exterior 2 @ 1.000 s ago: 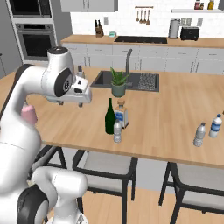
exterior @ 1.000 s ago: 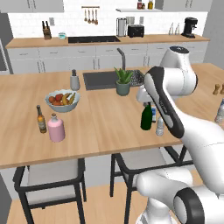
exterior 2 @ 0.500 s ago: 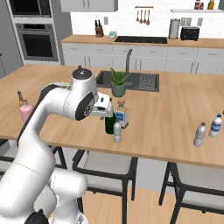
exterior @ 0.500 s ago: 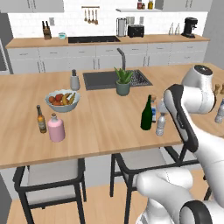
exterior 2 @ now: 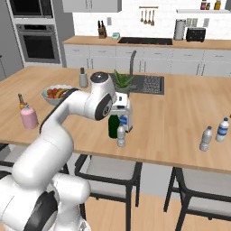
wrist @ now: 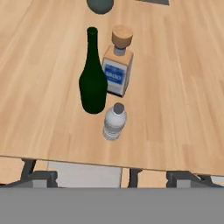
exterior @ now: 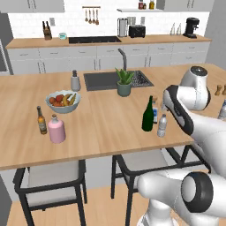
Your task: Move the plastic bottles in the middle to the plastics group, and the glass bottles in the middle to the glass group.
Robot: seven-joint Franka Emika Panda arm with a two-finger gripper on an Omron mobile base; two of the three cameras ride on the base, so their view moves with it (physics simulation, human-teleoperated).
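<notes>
Bottles in the middle of the counter (exterior: 101, 128), three of them huddled: we see the green wine bottle (wrist: 92, 76), the blue-labelled bottle (wrist: 117, 65) just behind it, and the small plastic bottle (wrist: 114, 121) near the front edge. Our gripper (exterior 2: 125, 104) hovers above them, jaws spread wide, holding nothing. Plastics group (exterior 2: 214, 133) sits off to the right; beer bottle (exterior: 41, 120) and pink flask (exterior: 56, 129) wait at left.

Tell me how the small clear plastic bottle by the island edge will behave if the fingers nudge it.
The small clear plastic bottle looks light and probably tips easily, standing upright on a narrow base. Its round body would likely roll. The tall dark green wine bottle stands close beside it, so it might knock that.
</notes>
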